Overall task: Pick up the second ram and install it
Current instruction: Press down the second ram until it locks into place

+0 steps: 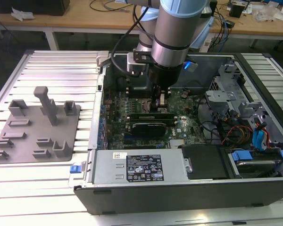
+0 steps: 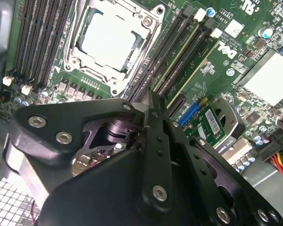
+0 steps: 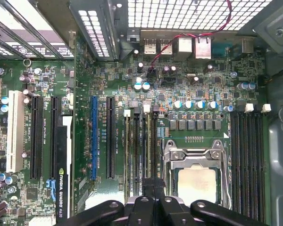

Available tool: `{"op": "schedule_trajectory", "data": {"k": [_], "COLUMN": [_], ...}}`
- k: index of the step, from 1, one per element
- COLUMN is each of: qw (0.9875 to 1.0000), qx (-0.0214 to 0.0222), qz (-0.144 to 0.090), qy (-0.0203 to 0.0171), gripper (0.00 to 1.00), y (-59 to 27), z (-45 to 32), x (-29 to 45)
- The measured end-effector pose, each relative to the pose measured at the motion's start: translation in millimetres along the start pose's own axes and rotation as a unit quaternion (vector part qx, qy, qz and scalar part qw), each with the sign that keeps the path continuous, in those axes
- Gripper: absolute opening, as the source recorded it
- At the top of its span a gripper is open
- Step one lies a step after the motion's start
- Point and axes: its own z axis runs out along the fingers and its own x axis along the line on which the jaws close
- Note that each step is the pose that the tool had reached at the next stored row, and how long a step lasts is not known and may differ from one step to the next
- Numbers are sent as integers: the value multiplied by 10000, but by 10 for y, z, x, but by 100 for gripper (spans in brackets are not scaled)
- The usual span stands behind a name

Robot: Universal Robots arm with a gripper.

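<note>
The arm (image 1: 172, 33) points straight down, end effector (image 1: 162, 101) fingers drawn together.

Fixture plate (image 1: 35, 127) lies beside the computer case (image 1: 179, 188) (exterior view's left).

The arm's wrist (image 1: 172, 42) blocks the upper centre of the motherboard (image 1: 184, 117) in the exterior view, and the arm itself runs off the frame's top edge. The gripper (image 1: 161, 100) shows below it, but whether its fingers are apart or together cannot be told, nor whether anything sits between them. In the second wrist view, the black gripper body (image 2: 132, 179) covers the lower half of the frame and hides the near ends of the memory slots (image 2: 179, 61). In the first wrist view, the CPU socket (image 3: 195, 176) is partly covered by the gripper. The graphics card (image 1: 148, 127) is in clear view below the gripper in the exterior view. The second ram cannot be made out with confidence in any view.
</note>
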Motion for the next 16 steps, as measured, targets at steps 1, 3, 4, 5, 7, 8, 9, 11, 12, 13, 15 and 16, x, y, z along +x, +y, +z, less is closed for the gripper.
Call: {"op": "schedule_trajectory", "data": {"k": [1, 3, 4, 5, 7, 8, 9, 11, 12, 13, 15, 16], "qw": [10000, 10000, 10000, 10000, 10000, 10000, 10000, 10000, 10000, 10000, 10000, 10000], "qx": [0, 0, 0, 0, 0, 0, 0, 0, 0, 0, 0, 0], "qz": [0, -1, -1, 0, 0, 0, 0, 0, 0, 0, 0, 0], "qy": [0, 0, 0, 0, 0, 0, -1, -1, -1, 0, 0, 0], "gripper": [8, 8, 8, 8, 8, 8, 8, 8, 8, 8, 8, 8], "y": [0, -12, -31, -62, -105, -131, -150, -181, -197, -222, -250, -263], "z": [1, 1, 0, -2, -4, -6, -6, -8, -9, -11, -13, -14], "x": [0, 0, 0, -1, -1, -1, -1, -1, -1, -1, -2, -1]}}
